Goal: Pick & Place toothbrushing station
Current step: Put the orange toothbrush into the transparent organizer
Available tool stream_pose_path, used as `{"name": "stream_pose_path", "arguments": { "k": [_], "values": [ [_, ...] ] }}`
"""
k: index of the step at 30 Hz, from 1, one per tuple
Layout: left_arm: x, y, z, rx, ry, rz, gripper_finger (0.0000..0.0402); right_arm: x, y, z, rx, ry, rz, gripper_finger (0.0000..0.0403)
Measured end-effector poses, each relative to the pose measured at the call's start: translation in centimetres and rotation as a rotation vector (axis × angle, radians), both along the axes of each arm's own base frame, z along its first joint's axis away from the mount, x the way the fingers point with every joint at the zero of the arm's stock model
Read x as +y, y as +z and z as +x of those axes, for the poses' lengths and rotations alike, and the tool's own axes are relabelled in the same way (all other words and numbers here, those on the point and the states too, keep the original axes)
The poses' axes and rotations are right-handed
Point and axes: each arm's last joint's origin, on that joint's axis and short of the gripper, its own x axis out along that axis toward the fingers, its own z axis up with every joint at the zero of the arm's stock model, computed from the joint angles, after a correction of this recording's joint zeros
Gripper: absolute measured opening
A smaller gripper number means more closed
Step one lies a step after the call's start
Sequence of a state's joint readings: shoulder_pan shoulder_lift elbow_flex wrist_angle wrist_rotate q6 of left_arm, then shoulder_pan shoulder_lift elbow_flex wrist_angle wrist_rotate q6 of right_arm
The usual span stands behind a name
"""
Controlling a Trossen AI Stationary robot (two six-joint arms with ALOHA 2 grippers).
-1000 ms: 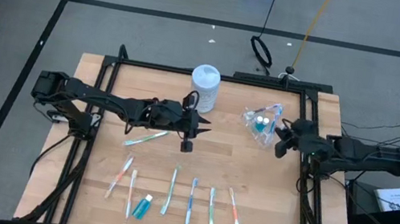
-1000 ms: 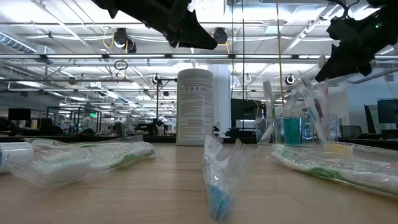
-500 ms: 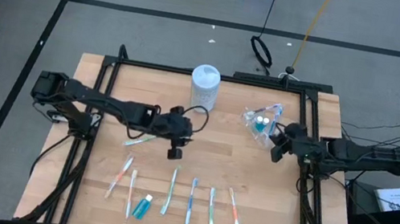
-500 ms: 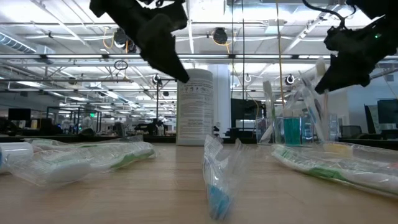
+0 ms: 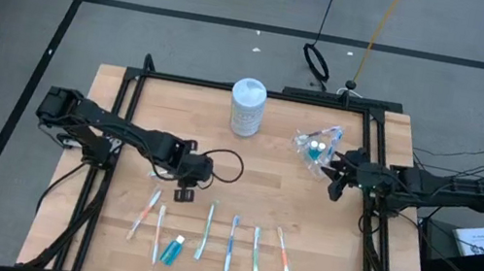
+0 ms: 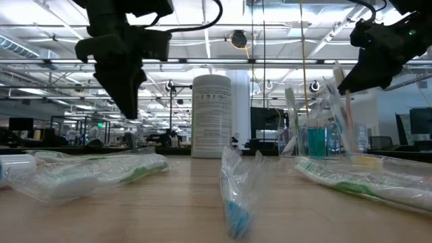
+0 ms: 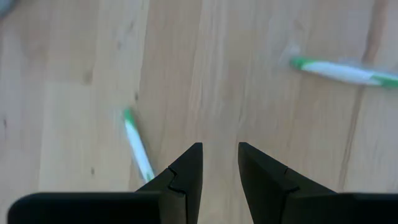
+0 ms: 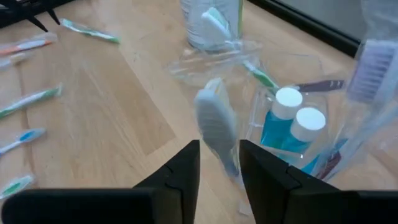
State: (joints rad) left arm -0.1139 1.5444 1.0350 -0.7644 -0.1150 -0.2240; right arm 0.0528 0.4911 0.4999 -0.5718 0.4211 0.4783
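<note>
Left side of the table [image 5: 108,231]: the left arm reaches in from the left edge, and the left gripper [image 5: 184,191] hangs above bare wood, just beyond the far ends of the row of toothbrushes. Its jaws stand a little apart with nothing between them (the left wrist view shows only wood through the gap). A green-and-white toothbrush [image 7: 138,150] lies on the wood just beside the left gripper, and another green-tipped one [image 7: 342,70] lies farther off.

Centre, near edge: a row of loose wrapped toothbrushes [image 5: 230,245] lies on the wood, roughly parallel, pointing from the near edge toward the far edge. A teal toothpaste tube [image 5: 172,250] lies among them toward the left end of the row.

Centre, far edge: a white canister [image 5: 247,106] stands upright.

Right side: a clear cup [image 5: 315,152] holds two teal toothpaste tubes [image 8: 292,127] with white caps up, and several toothbrushes leaning in it. The right gripper [image 5: 337,179] is just beside the cup, on its right. Its jaws are apart and grip nothing; a wrapped white toothbrush [image 8: 217,127] shows just beyond the fingertips, its lower end leaning by the cup.
</note>
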Motion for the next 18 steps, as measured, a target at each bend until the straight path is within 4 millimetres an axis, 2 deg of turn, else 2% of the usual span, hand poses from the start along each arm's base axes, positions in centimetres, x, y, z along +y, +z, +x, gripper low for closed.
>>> {"name": "stream_pose_path", "arguments": {
  "k": [4, 8, 12, 18],
  "values": [
    [0.0, -0.1, -0.2, 0.025, 0.005, 0.002, 0.0108, 0.0, 0.5, 0.4, -0.054, 0.026, -0.030, 0.0118],
    [0.0, -0.2, -0.7, 0.084, -0.158, 0.040, 0.0108, 0.1, 1.6, 1.0, -0.129, 0.088, -0.133, 0.0118],
    [0.3, -0.3, -1.3, 0.165, -0.260, 0.125, 0.0108, 0.1, 2.9, 1.5, -0.224, 0.138, -0.253, 0.0117],
    [0.9, -0.2, -1.9, 0.262, -0.346, 0.312, 0.0108, 0.1, 3.0, 1.5, -0.242, 0.134, -0.249, 0.0117]
  ]
}}
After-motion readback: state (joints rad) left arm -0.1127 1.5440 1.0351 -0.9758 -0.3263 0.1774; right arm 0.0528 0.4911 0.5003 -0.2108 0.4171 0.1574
